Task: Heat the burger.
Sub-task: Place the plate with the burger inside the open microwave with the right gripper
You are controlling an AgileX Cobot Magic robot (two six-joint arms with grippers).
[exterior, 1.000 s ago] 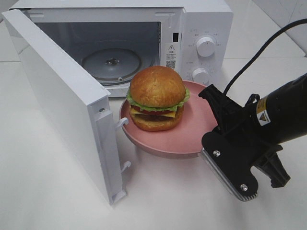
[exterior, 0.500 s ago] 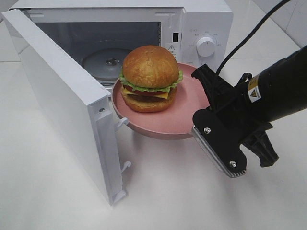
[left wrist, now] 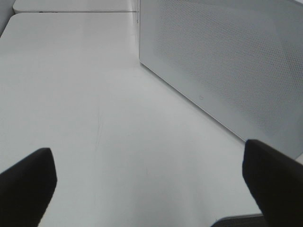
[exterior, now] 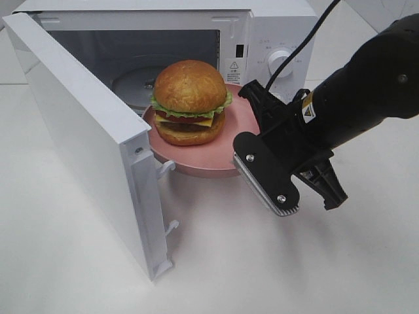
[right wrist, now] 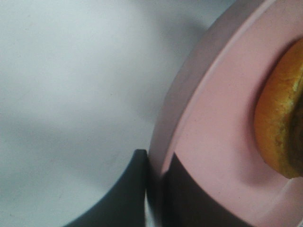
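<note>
The burger (exterior: 190, 101) sits upright in the middle of a pink plate (exterior: 196, 169), right at the mouth of the open microwave (exterior: 281, 39). The plate's far edge looks to be just over the sill, and the plate seems to be held clear of the bench (exterior: 262, 261). The right gripper (right wrist: 156, 163) is pinching the plate's rim at about 4 o'clock from the burger, one finger above the rim and one below. The glass turntable (exterior: 134, 82) lies just behind the burger at 11 o'clock, the control knob (exterior: 280, 55) at 2 o'clock, and the door (exterior: 85, 144) stands swung out at 9 o'clock. The left gripper (left wrist: 151, 189) hangs spread and empty over bare bench, facing a white dotted panel that is probably the door's outer face. The step in hand looks like loading the oven. The next move calls for carrying the plate level toward 11 o'clock until it centres over the turntable, then setting it down, letting go and backing out without nudging the rim, so that the door can be shut.
</note>
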